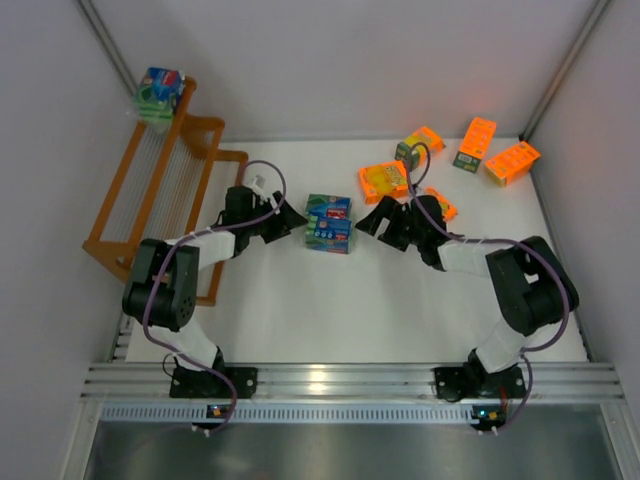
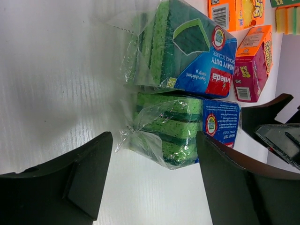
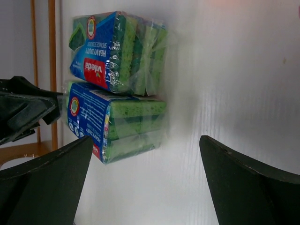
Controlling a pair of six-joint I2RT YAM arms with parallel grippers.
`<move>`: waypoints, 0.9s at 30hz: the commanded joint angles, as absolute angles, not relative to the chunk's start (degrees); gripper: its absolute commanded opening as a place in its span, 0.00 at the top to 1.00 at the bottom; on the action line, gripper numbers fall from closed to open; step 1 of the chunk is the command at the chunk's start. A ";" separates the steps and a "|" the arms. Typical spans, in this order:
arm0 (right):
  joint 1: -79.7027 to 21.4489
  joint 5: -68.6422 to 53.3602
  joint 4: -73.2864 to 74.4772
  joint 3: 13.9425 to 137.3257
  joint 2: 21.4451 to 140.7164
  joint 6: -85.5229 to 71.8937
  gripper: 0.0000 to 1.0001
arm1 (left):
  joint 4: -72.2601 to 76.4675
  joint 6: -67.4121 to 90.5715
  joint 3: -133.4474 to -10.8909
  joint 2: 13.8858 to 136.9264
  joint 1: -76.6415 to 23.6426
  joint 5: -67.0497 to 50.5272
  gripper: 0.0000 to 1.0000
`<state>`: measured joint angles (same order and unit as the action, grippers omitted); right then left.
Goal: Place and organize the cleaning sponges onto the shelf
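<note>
— While one blue-green pack [image 1: 160,90] sits atop the shelf [image 1: 150,195], what's left?
— Two blue-green packs [image 1: 329,222] and the orange packs [image 1: 385,180] lie on the bench [image 1: 300,320]; left claw [image 1: 292,222] and right claw [image 1: 368,222] gape beside the pair.

Left arm [image 1: 192,252] reached far and rightward from its base, left gripper [image 1: 296,222] held low, jaws spread wide, right arm [image 1: 478,258] stretched leftward, right gripper [image 1: 364,224] likewise gaping, tips faced each other.
</note>
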<state>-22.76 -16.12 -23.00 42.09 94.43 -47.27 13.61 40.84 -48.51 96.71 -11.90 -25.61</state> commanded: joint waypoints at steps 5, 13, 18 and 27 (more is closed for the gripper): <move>-26.63 -12.31 -23.02 49.48 97.99 -46.41 0.02 | 19.25 41.04 -49.13 97.38 -11.69 -27.86 0.24; -26.89 -12.30 -22.86 50.10 97.56 -42.81 0.03 | 22.06 40.78 -49.75 99.84 -9.93 -30.85 0.27; -26.98 -12.83 -21.80 49.57 96.94 -41.13 0.03 | 22.24 41.48 -49.31 99.67 -10.02 -31.91 0.32; -26.11 -13.80 -18.81 48.87 94.05 -38.86 0.03 | 25.22 42.62 -50.80 103.62 -12.30 -30.85 0.47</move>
<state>-26.33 -13.54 -20.40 47.79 97.56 -41.41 20.99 42.09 -49.12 101.38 -11.79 -30.20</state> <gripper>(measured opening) 0.971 0.543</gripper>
